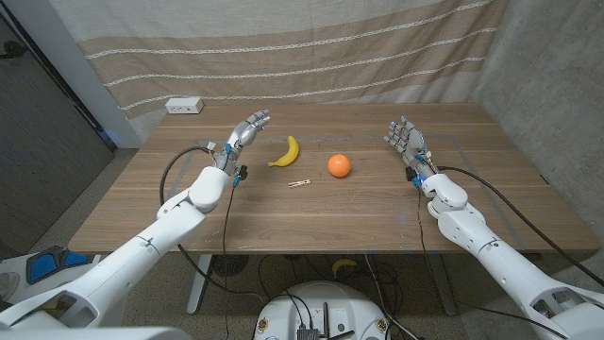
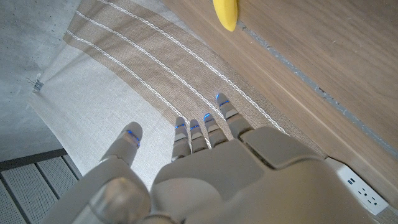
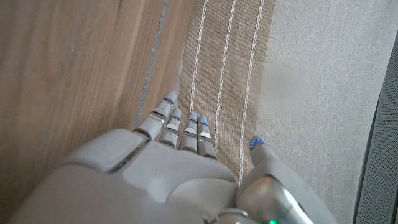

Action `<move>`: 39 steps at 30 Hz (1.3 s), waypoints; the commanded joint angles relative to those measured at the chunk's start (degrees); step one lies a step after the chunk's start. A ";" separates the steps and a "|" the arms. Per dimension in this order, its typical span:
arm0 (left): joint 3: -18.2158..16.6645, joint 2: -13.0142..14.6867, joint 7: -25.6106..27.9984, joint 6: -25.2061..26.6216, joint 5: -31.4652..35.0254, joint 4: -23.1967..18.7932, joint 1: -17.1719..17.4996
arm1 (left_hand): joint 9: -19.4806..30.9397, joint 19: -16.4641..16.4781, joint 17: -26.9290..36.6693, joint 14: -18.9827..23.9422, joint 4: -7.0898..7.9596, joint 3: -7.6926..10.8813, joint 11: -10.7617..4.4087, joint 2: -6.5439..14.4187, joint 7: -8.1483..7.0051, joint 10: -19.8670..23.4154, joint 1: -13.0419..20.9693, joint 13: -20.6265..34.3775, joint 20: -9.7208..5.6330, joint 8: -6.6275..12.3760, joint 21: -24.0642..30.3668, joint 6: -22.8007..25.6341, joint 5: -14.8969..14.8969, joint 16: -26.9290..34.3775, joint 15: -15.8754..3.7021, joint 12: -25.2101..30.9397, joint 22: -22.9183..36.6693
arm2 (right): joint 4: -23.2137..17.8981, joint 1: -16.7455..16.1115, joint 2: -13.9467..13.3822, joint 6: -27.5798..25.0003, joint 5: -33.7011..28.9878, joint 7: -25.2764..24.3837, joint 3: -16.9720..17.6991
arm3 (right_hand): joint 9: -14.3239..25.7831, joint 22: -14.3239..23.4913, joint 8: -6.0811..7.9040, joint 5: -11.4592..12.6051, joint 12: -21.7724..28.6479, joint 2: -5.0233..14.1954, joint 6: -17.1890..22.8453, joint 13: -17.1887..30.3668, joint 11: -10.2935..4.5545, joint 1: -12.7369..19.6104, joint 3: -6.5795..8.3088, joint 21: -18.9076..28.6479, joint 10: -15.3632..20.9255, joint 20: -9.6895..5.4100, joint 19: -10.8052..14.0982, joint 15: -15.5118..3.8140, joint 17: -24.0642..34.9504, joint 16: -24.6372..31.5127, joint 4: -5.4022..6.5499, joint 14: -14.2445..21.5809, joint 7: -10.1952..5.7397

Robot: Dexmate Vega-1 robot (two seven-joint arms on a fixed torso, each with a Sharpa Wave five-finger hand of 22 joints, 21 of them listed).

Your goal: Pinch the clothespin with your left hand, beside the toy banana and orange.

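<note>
Clothespin [image 1: 299,183], small, pale wood, flat between banana [image 1: 286,151] and orange [image 1: 339,165].

Wooden table before a draped backdrop

A beige striped curtain [image 1: 283,47] hangs behind the table [image 1: 330,212]; a white power strip [image 1: 185,106] lies far left.

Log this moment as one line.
phase: pre-grasp | left hand: open, beside banana | clothespin: untouched, between banana and orange | right hand: open
</note>
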 commanded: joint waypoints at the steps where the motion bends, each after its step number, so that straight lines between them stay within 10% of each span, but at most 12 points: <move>1: 0.18 3.66 0.42 3.09 3.73 -6.69 1.77 | 0.22 0.33 0.12 0.36 -0.56 -0.09 0.09 -0.30 0.09 0.60 0.23 0.20 0.16 0.36 0.29 0.80 -0.15 -0.13 -0.33 0.43 0.09 | -0.98 -1.13 -0.36 0.87 0.46 0.13 0.40 | 0.06 0.23 0.14 0.02 0.17 0.28 0.33 0.16 0.12 0.29 0.26 0.10 0.57 -0.07 0.40 -0.05 0.07 0.52 -0.48 0.49 0.09; 7: 0.47 4.91 0.54 5.33 6.49 -9.22 2.08 | 0.24 0.47 0.12 0.60 -1.43 -0.20 -1.91 -0.35 0.02 2.25 0.48 0.21 0.19 -0.04 0.21 0.94 -0.24 -0.12 -0.66 0.82 0.10 | -1.71 -2.02 -0.50 1.51 0.37 -0.30 0.68 | 0.06 0.23 0.10 0.01 0.16 0.30 0.33 0.17 0.10 0.41 0.31 0.08 0.62 -0.05 0.41 -0.13 0.05 0.50 -0.68 0.47 0.11; 39: 0.15 9.15 2.49 15.49 16.65 -20.75 7.29 | 0.31 1.09 0.16 1.76 -3.79 -0.07 -0.93 -0.15 0.28 4.25 1.99 0.27 0.20 -0.09 0.07 2.96 -0.46 0.01 -0.99 0.88 0.02 | -5.18 -5.80 -1.63 3.50 0.61 -0.18 1.46 | 0.08 0.24 0.14 0.01 0.18 0.42 0.84 0.18 -0.04 1.45 0.79 -0.02 1.09 0.05 0.42 -0.06 -0.25 0.43 -2.07 0.53 -0.25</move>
